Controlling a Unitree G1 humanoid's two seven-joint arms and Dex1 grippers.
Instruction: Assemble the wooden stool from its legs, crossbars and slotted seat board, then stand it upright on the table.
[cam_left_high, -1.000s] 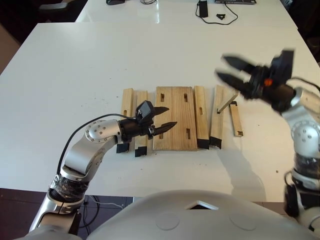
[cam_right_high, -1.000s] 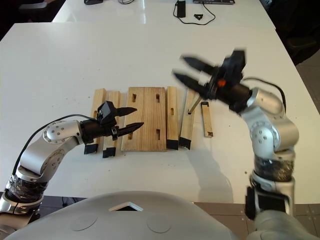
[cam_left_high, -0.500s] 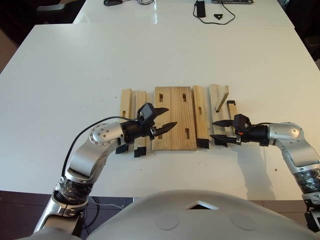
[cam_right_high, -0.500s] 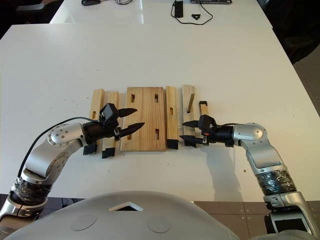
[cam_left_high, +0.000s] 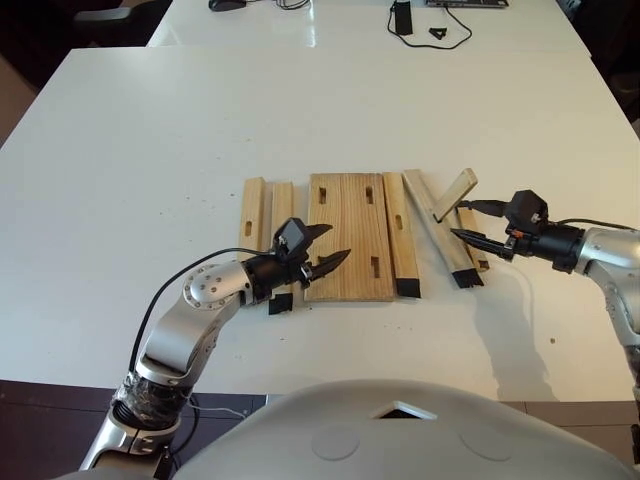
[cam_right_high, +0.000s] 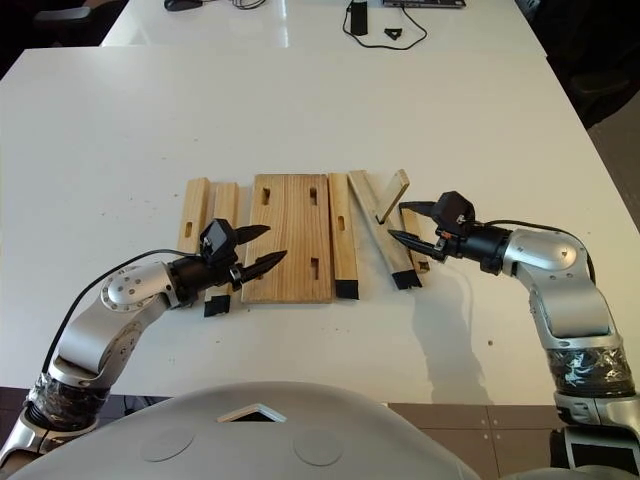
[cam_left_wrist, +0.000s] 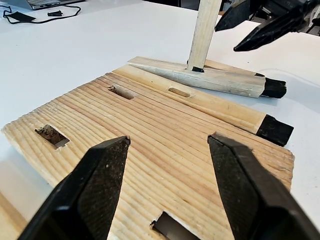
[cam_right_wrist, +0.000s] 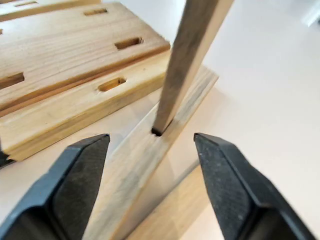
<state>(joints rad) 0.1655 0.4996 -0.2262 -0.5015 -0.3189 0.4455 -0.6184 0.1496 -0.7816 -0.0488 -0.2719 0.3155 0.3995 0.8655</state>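
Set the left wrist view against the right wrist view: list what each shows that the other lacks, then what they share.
Left wrist view alone: the left gripper, open low over the seat board, and a dark cable far behind. Right wrist view alone: a close look at the dark slot where the crossbar enters the angled leg. Both: the seat board, the slotted leg beside it, the crossbar standing tilted in the angled leg, and the right gripper, open and facing that crossbar.
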